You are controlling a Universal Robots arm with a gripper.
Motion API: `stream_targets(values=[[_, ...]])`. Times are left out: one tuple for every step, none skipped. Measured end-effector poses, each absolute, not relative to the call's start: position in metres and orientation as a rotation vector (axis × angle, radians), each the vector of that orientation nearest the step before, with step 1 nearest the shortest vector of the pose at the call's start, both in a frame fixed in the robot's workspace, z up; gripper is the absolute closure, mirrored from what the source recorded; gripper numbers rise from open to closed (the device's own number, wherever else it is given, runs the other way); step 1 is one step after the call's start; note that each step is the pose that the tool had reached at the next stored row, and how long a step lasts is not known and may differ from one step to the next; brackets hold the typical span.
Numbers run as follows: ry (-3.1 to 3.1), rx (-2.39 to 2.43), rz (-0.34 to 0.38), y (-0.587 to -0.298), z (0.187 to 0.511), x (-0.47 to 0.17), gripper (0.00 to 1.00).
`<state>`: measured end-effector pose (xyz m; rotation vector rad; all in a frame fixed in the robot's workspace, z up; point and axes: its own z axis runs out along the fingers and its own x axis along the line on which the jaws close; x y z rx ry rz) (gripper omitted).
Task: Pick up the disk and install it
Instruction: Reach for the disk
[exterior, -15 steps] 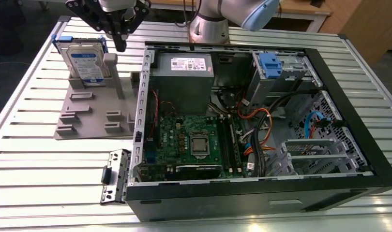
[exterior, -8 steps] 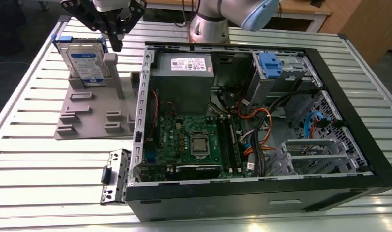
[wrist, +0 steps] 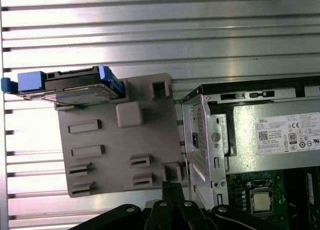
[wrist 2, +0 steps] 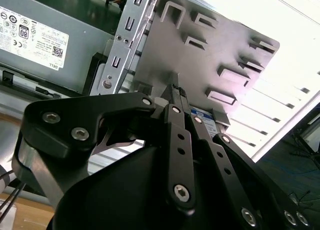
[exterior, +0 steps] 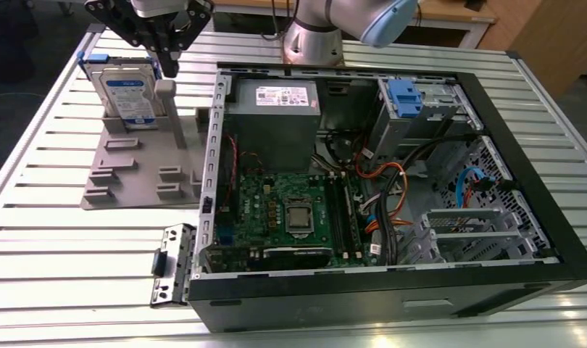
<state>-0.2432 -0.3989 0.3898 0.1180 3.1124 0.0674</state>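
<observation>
Currently the hand hangs over the grey holder, fingers pressed together and pinching nothing. Its tip is well above the holder and off to one side of its upright post, just beside the disk on the side toward the case. Tip and post do not touch.

The disk stands on edge in a slot at the far end of the holder, label facing out, with its blue carrier showing at the top corners. The holder lies flat on the slatted desk, at the exterior view's left of the case and just beside it.

The case lies open on its side. Inside are a grey power supply with a white sticker, a green board below it, and a metal cage with a blue latch toward the exterior view's right.

In the first wrist view the closed hand appears over the holder, with the disk seen edge-on at the holder's far side. In the second wrist view the fingers lie against each other in front of the holder.
</observation>
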Motion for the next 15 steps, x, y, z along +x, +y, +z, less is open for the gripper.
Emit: stream_targets(values=[[3.112,0.118,0.068,-0.399,0.390,-0.244,0.90],[3.112,0.118,0.068,-0.399,0.390,-0.244,0.90],[3.112,0.118,0.068,-0.399,0.390,-0.245,0.90],[3.112,0.118,0.067,-0.399,0.390,-0.245,0.90],[3.112,0.118,0.067,-0.399,0.390,-0.246,0.90],[3.112,0.118,0.068,-0.399,0.390,-0.247,0.90],[3.112,0.118,0.067,-0.399,0.390,-0.247,0.90],[3.112,0.118,0.067,-0.399,0.390,-0.248,0.90],[3.112,0.118,0.068,-0.399,0.390,-0.249,0.90],[3.112,0.118,0.067,-0.399,0.390,-0.250,0.90],[3.112,0.118,0.067,-0.399,0.390,-0.251,0.90],[3.112,0.118,0.067,-0.399,0.390,-0.252,0.90],[3.112,0.118,0.067,-0.399,0.389,-0.253,0.90],[3.112,0.118,0.067,-0.399,0.389,-0.254,0.90],[3.112,0.118,0.068,-0.399,0.389,-0.255,0.90]])
